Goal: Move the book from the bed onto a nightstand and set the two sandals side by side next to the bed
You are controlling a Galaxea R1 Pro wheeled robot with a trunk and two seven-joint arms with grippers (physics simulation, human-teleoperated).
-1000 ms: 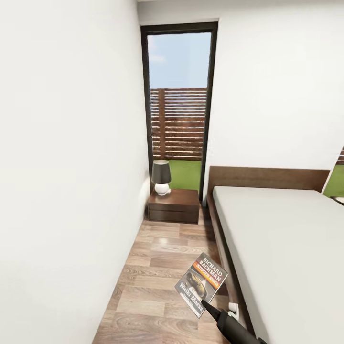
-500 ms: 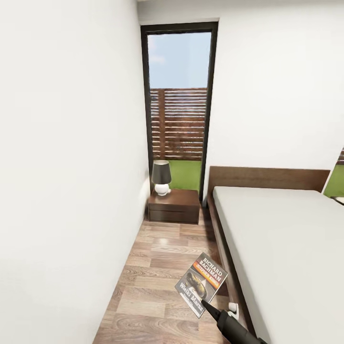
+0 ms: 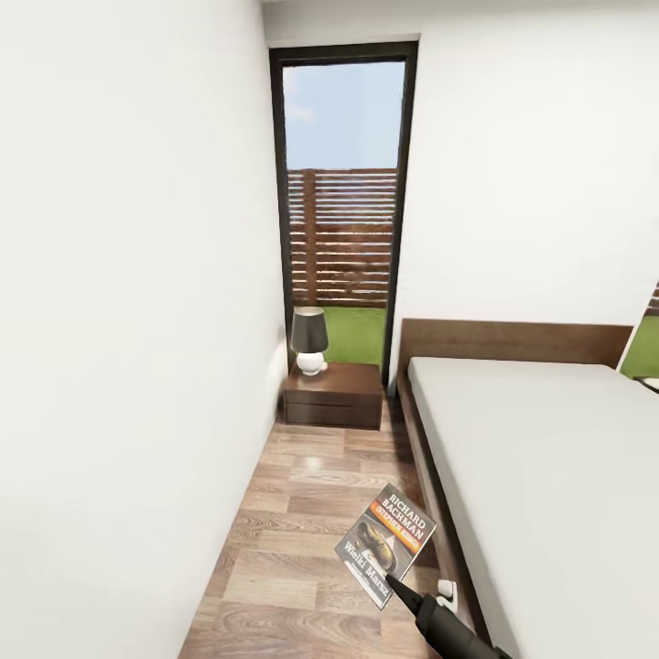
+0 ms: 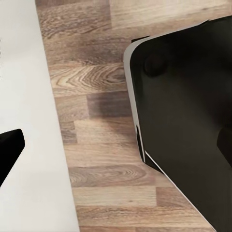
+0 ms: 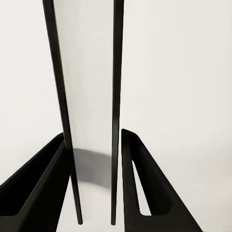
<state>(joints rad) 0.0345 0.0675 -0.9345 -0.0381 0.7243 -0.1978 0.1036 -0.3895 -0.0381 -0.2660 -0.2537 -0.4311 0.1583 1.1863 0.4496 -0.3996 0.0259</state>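
Observation:
My right gripper (image 3: 395,582) is shut on the book (image 3: 386,545), a thin paperback with "Richard Bachman" lettering. It holds the book tilted above the wood floor, beside the bed (image 3: 540,476). In the right wrist view the book (image 5: 92,96) stands edge-on between the two black fingers (image 5: 140,183). The nightstand (image 3: 333,394), a low dark brown cabinet, stands ahead against the far wall, left of the headboard. A dark tip (image 4: 8,151) of my left gripper shows at the edge of the left wrist view. The two sandals are out of view.
A lamp (image 3: 309,340) with a dark shade stands on the nightstand's left part. A white wall (image 3: 128,320) runs close along the left, leaving a narrow floor strip (image 3: 302,513). A tall window (image 3: 343,201) is behind the nightstand. My black base (image 4: 188,121) is over the floor.

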